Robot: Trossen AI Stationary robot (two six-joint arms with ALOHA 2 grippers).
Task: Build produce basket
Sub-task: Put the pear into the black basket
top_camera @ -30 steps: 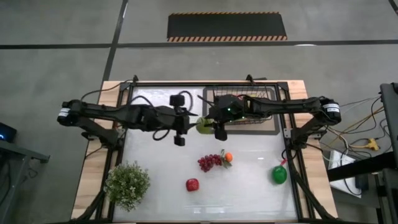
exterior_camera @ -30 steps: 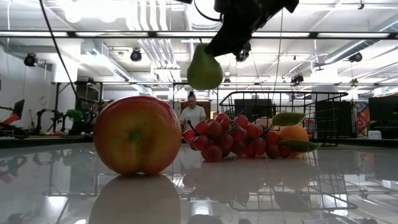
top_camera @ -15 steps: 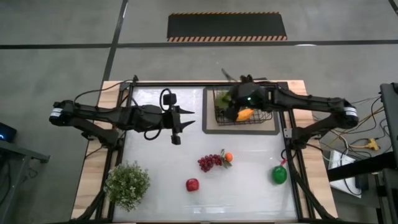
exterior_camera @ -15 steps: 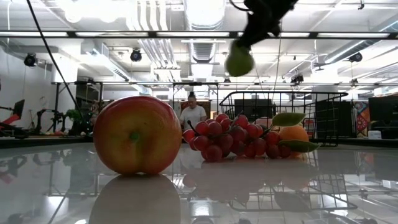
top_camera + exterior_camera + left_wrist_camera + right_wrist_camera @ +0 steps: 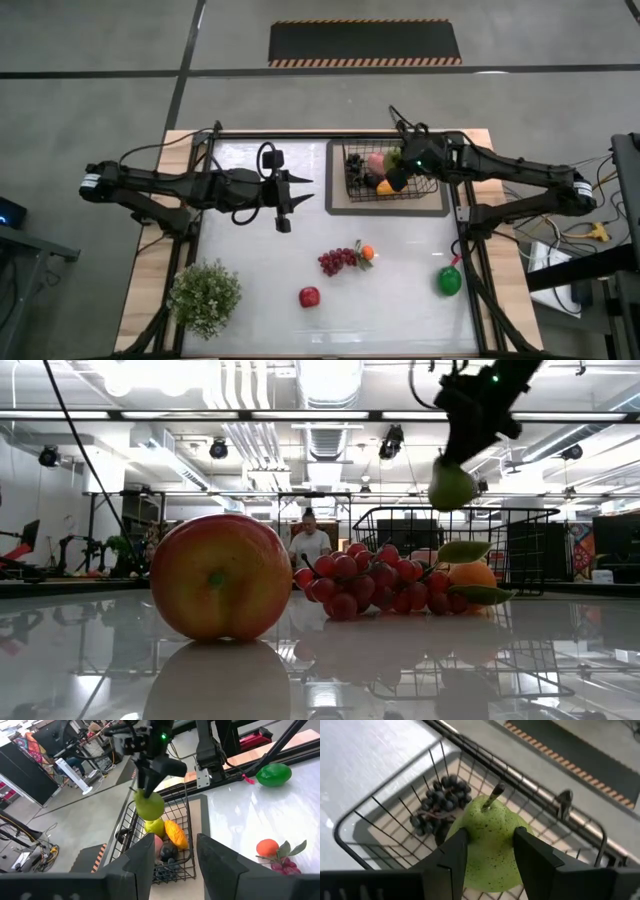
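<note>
High view: the right gripper (image 5: 402, 172) hangs over the rectangular black wire-mesh basket (image 5: 432, 192) at the table's far right. The left gripper (image 5: 297, 193) waits mid-table, fingers narrowly parted, empty.

Right wrist view: fingers clamp the speckled green pear (image 5: 491, 842) above dark grapes (image 5: 440, 802).

Placing step; next, lower and release.

Right gripper (image 5: 487, 857) clamps the pear (image 5: 492, 840); left gripper (image 5: 290, 196) hovers, fingers apart.

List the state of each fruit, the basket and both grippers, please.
pear: held above basket
right gripper: shut on pear
left gripper: empty, over the table
basket: holds several fruits
red apple: on table
red grapes: on table
tangerine: on table
green pepper: on table
</note>
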